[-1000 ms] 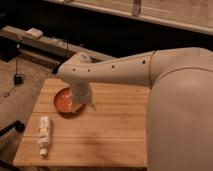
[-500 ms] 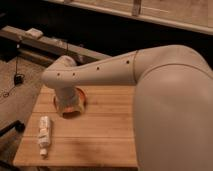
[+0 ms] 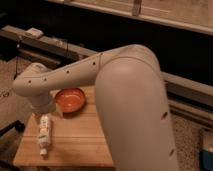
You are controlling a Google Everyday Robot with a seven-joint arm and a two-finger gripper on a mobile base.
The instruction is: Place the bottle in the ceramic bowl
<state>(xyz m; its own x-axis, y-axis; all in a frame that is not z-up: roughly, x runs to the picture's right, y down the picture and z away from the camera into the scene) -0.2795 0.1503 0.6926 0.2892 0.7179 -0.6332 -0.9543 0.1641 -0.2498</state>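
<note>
The bottle (image 3: 45, 133) lies on its side on the left part of the wooden table (image 3: 80, 142), pale with a light label and orange marks. The ceramic bowl (image 3: 70, 99), orange-red inside, sits on the table just right of and behind the bottle. It looks empty. My big white arm reaches from the right across the view. Its gripper (image 3: 43, 112) hangs at the far left, right over the bottle's far end and just left of the bowl. The arm's wrist hides most of the gripper.
A long dark ledge (image 3: 75, 50) runs behind the table, with a small white object (image 3: 34, 32) on it. Cables lie on the floor at the left. A blue object (image 3: 207, 152) stands at the lower right. My arm's bulk covers the table's right side.
My arm has swung left, away from above the bowl, and the gripper now sits over the bottle's far end. The bowl is uncovered. The bottle has not moved.
</note>
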